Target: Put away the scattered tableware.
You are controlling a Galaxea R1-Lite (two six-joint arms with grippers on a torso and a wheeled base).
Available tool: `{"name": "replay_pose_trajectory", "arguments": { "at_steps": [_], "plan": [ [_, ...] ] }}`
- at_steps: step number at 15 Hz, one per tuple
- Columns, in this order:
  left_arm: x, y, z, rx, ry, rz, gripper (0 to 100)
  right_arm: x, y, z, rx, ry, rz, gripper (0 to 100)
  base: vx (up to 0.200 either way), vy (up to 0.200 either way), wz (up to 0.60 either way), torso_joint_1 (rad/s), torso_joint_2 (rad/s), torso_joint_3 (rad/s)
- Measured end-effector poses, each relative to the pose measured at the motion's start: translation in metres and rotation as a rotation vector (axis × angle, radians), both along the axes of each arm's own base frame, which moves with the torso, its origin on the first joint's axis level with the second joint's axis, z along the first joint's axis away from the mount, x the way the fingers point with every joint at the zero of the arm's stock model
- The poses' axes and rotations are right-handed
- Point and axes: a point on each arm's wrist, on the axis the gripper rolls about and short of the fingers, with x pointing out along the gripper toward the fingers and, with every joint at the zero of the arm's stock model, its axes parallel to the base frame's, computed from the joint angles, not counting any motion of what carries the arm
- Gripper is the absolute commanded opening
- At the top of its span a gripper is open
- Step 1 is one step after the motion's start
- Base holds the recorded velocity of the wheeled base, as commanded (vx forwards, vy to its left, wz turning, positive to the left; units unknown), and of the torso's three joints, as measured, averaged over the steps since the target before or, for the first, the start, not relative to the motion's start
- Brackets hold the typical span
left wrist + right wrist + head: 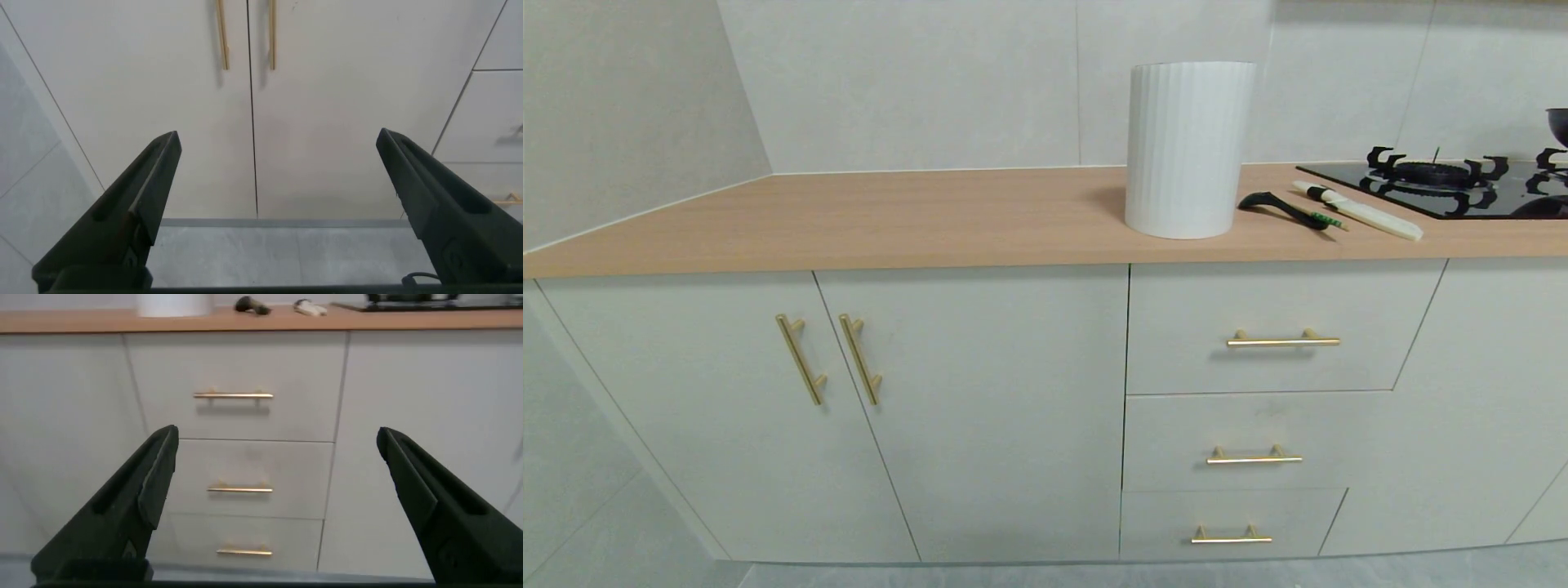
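Observation:
On the wooden countertop point(890, 216) a tall white ribbed holder point(1188, 149) stands upright. Just to its right lie a black spoon point(1278, 207), a chopstick with a green band point(1319, 214) and a cream-coloured knife with a white handle point(1360, 210). The right wrist view shows the holder point(172, 304), the spoon point(253, 305) and the knife point(309, 307) from just above counter height. My left gripper point(278, 175) is open, low in front of the double cabinet doors. My right gripper point(278, 469) is open, in front of the drawers, holding nothing.
A black gas hob point(1454, 184) with pan supports sits at the counter's right end. Below are two cabinet doors with gold handles point(829, 359) and three drawers point(1282, 339) with gold handles. Grey tiled floor point(278, 253) lies beneath.

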Motion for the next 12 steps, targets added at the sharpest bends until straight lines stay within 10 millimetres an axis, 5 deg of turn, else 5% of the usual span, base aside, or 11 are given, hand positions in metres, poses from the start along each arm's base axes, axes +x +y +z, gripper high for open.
{"name": "replay_pose_trajectory", "arguments": {
  "at_steps": [6,12],
  "plan": [
    [0.0,0.0,0.0,0.0,0.0,0.0,100,0.09,0.008,0.007,-0.075,0.443,0.045,100,0.0,0.0,0.0,0.0,0.0,0.0],
    [0.0,0.0,0.0,0.0,0.0,0.0,100,0.204,0.027,-0.024,-0.119,0.663,0.097,100,0.0,0.0,0.0,0.0,0.0,0.0]
  ]
}}
